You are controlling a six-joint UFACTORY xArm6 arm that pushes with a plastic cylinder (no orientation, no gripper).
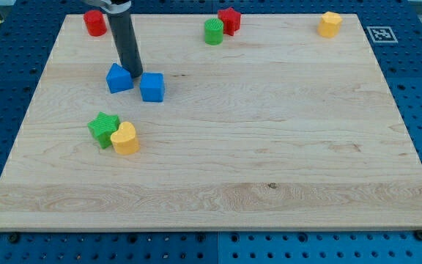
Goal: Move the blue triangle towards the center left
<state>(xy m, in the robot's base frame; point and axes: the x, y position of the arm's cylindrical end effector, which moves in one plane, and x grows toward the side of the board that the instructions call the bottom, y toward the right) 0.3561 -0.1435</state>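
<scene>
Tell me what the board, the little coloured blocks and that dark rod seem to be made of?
The board looks like pale wood: grain lines and small knots show, with a matte finish. The blocks, such as the blue triangle and the yellow heart, look like plastic: solid bright colours with faint ridges, possibly printed. The rod ending in my tip, between the two blue blocks, is dark and slightly shiny; metal or plastic, I cannot tell.
</scene>
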